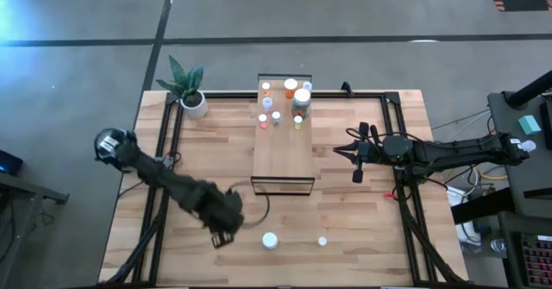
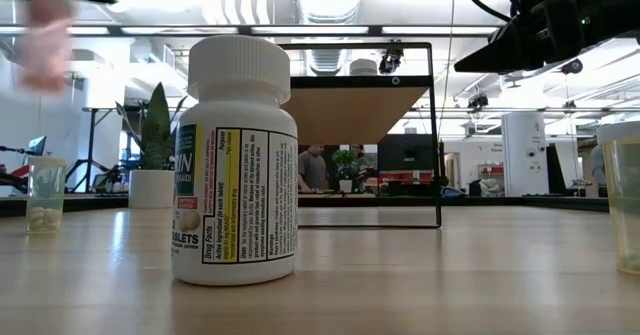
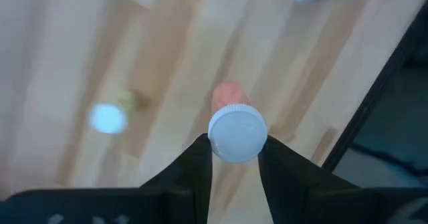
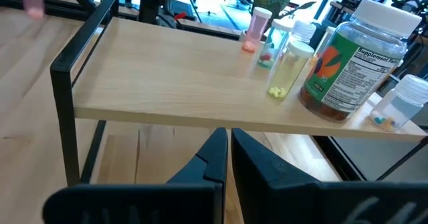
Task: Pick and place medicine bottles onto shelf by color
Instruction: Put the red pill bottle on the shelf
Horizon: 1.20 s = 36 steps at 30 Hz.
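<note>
My left gripper (image 3: 235, 144) is over the table's near left part (image 1: 226, 229), shut on a pink medicine bottle (image 3: 227, 95) with a white cap. In the low view this bottle (image 2: 45, 35) is a blurred pink shape high at the left. My right gripper (image 4: 227, 158) is shut and holds nothing; it hovers right of the shelf (image 1: 358, 164). The shelf (image 1: 283, 147) stands in the table's middle, and several bottles (image 1: 297, 99) stand on its far end. A white bottle (image 1: 270, 240) and a small clear one (image 1: 323, 241) stand on the table near its near edge. My left gripper pinches the pink bottle at its white cap (image 3: 235, 132), one finger (image 3: 200, 158) on each side. The fingers point down from above. The bottle is lifted clear of the table, and its pink body (image 3: 227, 95) points down away from the wrist.
A potted plant (image 1: 191, 95) stands at the far left corner. A black frame (image 1: 168, 151) runs along the table's sides. The shelf's near half (image 1: 283, 160) is bare wood. The low view shows a clear bottle (image 2: 45, 193) at the left and another (image 2: 625, 195) at the right edge.
</note>
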{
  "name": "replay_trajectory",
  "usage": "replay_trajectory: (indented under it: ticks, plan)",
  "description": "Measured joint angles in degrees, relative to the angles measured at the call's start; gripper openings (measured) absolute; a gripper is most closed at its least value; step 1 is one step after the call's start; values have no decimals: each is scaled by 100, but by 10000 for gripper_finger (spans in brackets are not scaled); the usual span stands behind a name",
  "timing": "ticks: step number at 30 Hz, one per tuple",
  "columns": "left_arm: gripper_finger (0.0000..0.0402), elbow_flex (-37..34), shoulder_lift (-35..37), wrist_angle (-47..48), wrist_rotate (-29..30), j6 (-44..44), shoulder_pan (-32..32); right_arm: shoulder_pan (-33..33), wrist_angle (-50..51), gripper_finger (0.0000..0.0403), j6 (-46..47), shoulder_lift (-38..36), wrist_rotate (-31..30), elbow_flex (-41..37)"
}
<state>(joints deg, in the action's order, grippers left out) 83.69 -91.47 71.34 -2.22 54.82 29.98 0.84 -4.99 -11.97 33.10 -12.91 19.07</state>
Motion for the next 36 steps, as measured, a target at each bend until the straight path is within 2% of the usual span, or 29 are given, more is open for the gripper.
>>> replay_trajectory:
  ticks: [7,10,13,18,25,36]
  plan:
    - [87,1001,340,879,332,-1489,-1209,0,1,12,-2,-2,0,0]
    - [87,1565,320,1080,734,-2255,-1796,0,0,12,4,-2,0,0]
    - [87,2111,227,968,1040,-2970,-2386,0,4,12,37,-2,2,0]
    - [86,2743,-182,541,1003,-4235,-3098,0,2,12,39,-2,2,7]
    - [86,3269,-1145,379,664,-5333,-3421,0,4,12,42,-2,2,9]
    - [86,4146,-2221,293,620,-5581,-3514,0,82,12,39,0,2,15]
